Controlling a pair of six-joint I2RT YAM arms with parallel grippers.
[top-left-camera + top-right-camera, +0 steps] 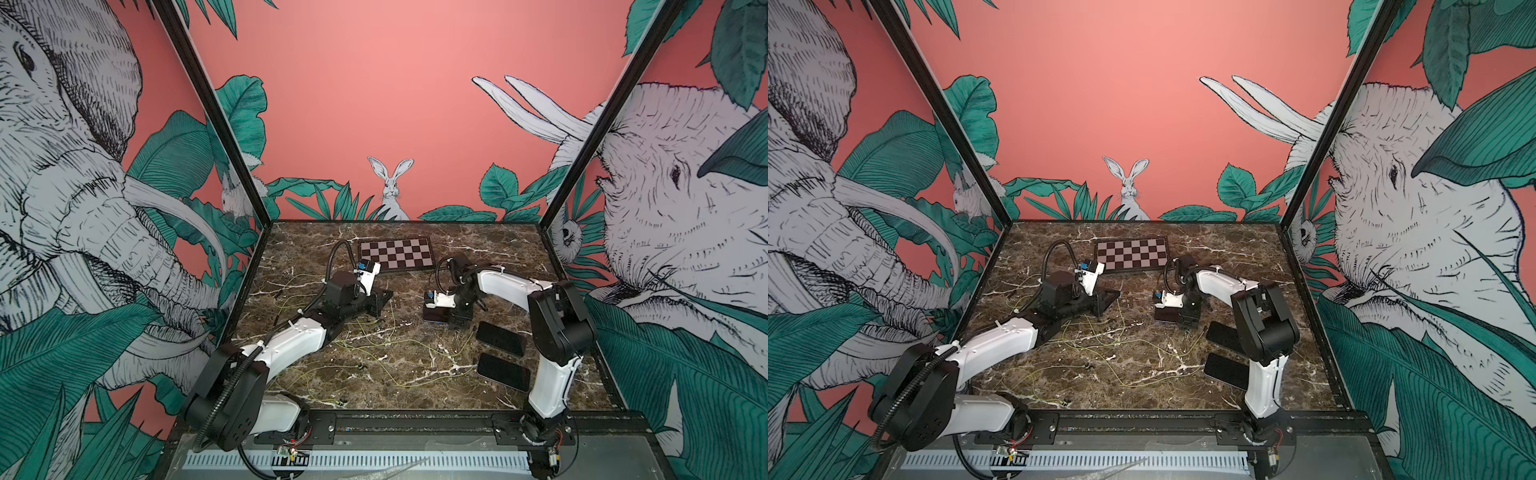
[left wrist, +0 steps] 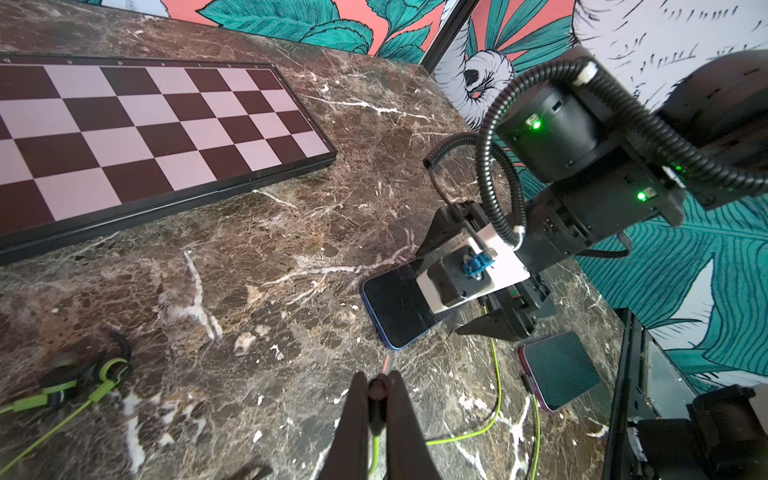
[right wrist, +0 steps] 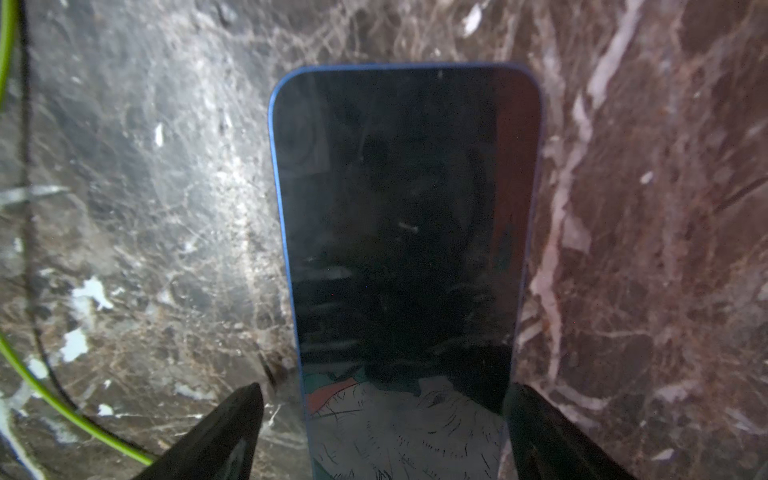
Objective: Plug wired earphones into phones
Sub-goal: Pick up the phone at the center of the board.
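A: What are the left fingers (image 2: 363, 392) doing?
B: Pressed together on a dark plug (image 2: 377, 401), its green cord (image 2: 375, 451) running back between them. The plug's tip points toward the blue-edged phone (image 2: 395, 307), apart from it
A: And the right fingers (image 3: 245, 415)?
B: Spread wide, one on each side of that phone, which lies flat on the marble surface (image 3: 145, 166); a gap shows on one side
A: The rest?
B: A second phone (image 1: 500, 338) and a third phone (image 1: 503, 371) lie beside the right arm, loose cords (image 1: 374, 353) cross the middle, and the checkerboard (image 1: 395, 254) sits at the back
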